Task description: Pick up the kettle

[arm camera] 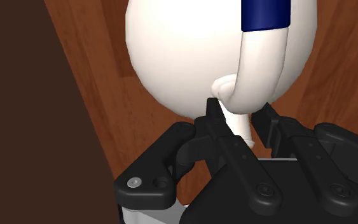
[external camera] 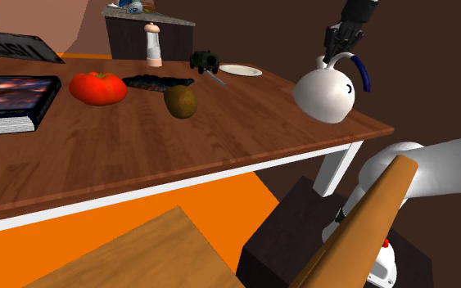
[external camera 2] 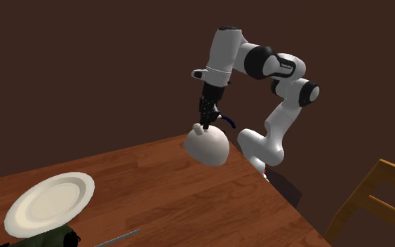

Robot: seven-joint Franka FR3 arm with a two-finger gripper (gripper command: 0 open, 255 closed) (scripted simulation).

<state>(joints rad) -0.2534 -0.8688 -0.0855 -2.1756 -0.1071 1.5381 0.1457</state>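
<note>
A white round kettle [external camera: 325, 94] with a white handle that has a dark blue grip hangs tilted over the wooden table [external camera: 138, 155] near its corner at the shoulder view's right. My black gripper [external camera: 332, 56] comes down from above and is shut on the thin white end of the handle. In the second exterior view the kettle [external camera 2: 208, 146] hangs under the gripper [external camera 2: 206, 123] and looks just off the tabletop. In the wrist view the fingers [arm camera: 217, 114] clasp the handle stem, with the kettle body [arm camera: 184, 51] beyond them.
On the table lie a red tomato [external camera: 97, 87], a brown oval fruit [external camera: 181, 101], a book [external camera: 7, 100], a knife [external camera: 214, 78], a dark toy vehicle [external camera: 203, 60], a pepper mill [external camera: 153, 42] and a white plate [external camera 2: 50, 202]. A wooden chair [external camera: 359, 221] stands by the stand.
</note>
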